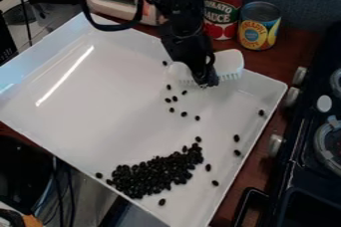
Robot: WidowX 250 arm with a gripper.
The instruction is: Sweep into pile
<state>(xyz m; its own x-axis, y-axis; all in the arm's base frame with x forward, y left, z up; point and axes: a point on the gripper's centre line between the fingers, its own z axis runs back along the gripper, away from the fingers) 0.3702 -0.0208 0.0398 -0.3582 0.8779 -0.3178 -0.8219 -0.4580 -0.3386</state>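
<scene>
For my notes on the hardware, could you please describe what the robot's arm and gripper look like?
There is one arm, black all over, with chunky, angular segments and a loose black cable looping out beside its upper part. The gripper is black too, narrow and dark down to its end.

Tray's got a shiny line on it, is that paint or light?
Camera view: light, most likely; a long, thin streak of glare slants over the picture-left part of the tray, with a smaller bright patch at its far-left edge.
</scene>
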